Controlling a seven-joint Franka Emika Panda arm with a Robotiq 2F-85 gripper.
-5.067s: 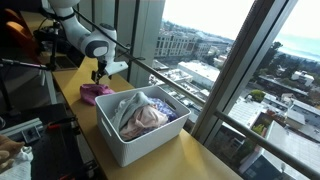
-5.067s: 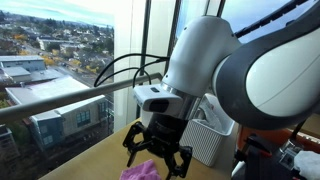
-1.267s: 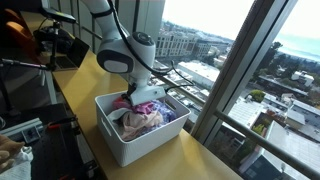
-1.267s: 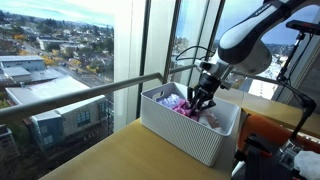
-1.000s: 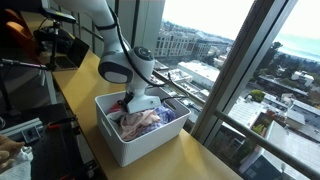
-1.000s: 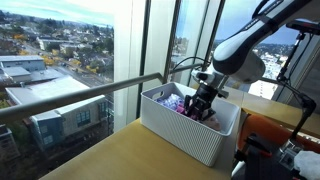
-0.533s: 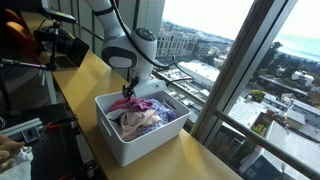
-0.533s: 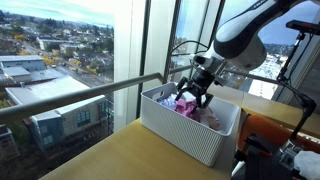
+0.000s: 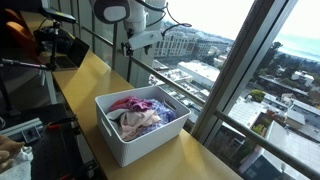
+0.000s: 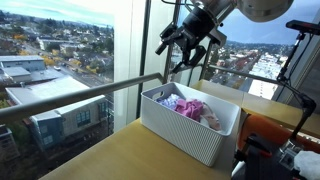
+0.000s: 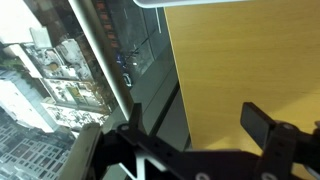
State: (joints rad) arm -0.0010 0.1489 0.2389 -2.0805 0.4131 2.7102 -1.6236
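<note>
— Wooden tabletop beside tall windows, city far below. What on it?
— Near the glass, white bin, full of crumpled clothes, pink and purple on top.
— And the claw?
— High above the bin, well apart from the clothes, close to the window rail. Released, fingers spread wide, nothing between them.
— Wrist view?
— Only dark fingers over bare tabletop, rail alongside.
</note>
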